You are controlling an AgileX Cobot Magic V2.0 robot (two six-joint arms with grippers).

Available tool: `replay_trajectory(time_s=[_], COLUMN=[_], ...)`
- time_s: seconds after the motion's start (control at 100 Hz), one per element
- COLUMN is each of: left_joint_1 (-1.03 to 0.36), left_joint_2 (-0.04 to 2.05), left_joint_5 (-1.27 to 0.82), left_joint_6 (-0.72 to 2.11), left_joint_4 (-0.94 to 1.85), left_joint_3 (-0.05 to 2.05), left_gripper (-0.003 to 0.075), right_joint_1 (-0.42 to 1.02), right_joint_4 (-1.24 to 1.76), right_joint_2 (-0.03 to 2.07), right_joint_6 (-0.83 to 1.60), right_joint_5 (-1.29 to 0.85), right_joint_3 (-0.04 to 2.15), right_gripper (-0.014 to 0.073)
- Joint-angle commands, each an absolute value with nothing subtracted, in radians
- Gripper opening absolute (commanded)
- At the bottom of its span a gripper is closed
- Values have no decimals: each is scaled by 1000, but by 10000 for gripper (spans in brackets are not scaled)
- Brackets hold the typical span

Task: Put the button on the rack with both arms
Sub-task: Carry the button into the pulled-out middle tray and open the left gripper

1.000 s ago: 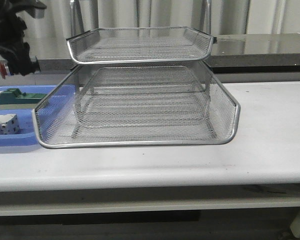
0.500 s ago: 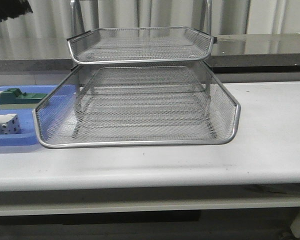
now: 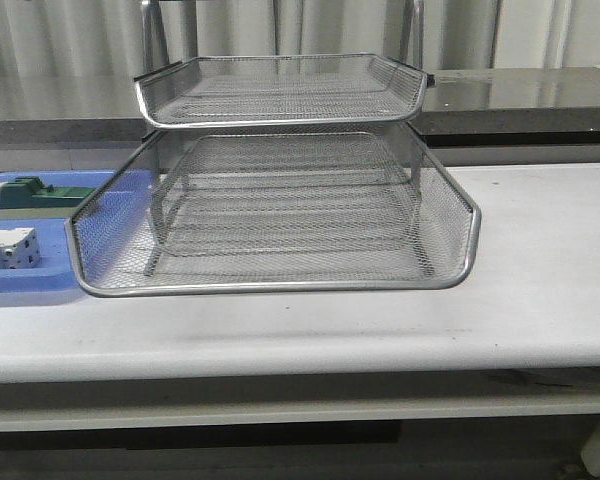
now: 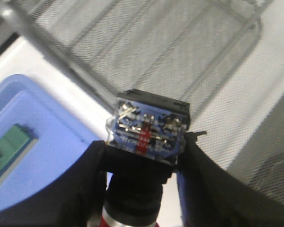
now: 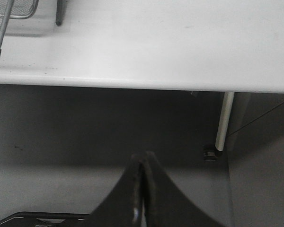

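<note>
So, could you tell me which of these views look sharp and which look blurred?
Front view: rack sharp, with glare on the counter behind. Left wrist view: button fairly clear, mesh behind it smeared. Right wrist view: gripper soft and dark, table edge clearer.

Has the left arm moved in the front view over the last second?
Yes. It was above the blue tray, left of the rack, then rose out of the top-left corner; that view no longer shows it.

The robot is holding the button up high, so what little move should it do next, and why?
Probably lower the left hand toward the silver wire-mesh rack. It grips the red-headed push-button above the rack's edge, and no tier holds it yet.
</note>
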State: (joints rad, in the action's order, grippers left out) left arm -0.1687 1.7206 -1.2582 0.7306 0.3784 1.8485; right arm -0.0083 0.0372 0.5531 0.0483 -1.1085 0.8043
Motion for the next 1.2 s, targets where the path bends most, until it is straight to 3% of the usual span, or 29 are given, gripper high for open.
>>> replay_trajectory(time_s=[0.0,0.36,0.86,0.98,1.19], left_joint_1=[-234,-493,-583,-583,-583], left_joint_2=[1667,1734,1905,1908,1908], left_joint_5=[-1267,-1166,-1068,-1070,-1078], left_joint_6=[716,716,716,716,716], left_joint_4=[420,401,357,353,352], left_joint_3=[1828,1704,1704,1704,1704], left_gripper=[-20,-20,-12,76,422], right_joint_1=[-5,-5,-5,-5,-5], right_joint_4=[28,28,28,28,28], right_joint_2=[556,556,556,556,556], right_joint_6=[52,52,52,52,52], right_joint_5=[-1056,-1056,-1056,-1056,-1056], right_joint_3=[841,841,841,841,841], right_gripper=[-71,-71,-71,-71,-71])
